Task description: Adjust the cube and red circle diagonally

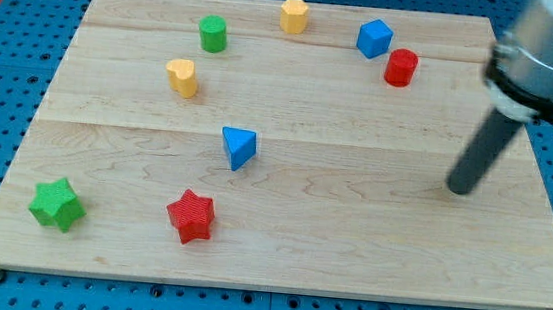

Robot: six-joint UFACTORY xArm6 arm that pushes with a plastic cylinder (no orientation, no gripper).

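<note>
A blue cube (374, 37) sits near the view's top, right of centre. A red circle block (401, 67) stands just to its lower right, touching or almost touching it. My tip (461, 188) rests on the board at the view's right, well below and to the right of the red circle, touching no block. The dark rod rises from it up to the arm at the top right corner.
A wooden board (348, 252) on a blue pegboard holds other blocks: yellow hexagon (294, 15), green circle (213, 33), yellow heart (183, 77), blue triangle (239, 148), red star (191, 216), green star (57, 204).
</note>
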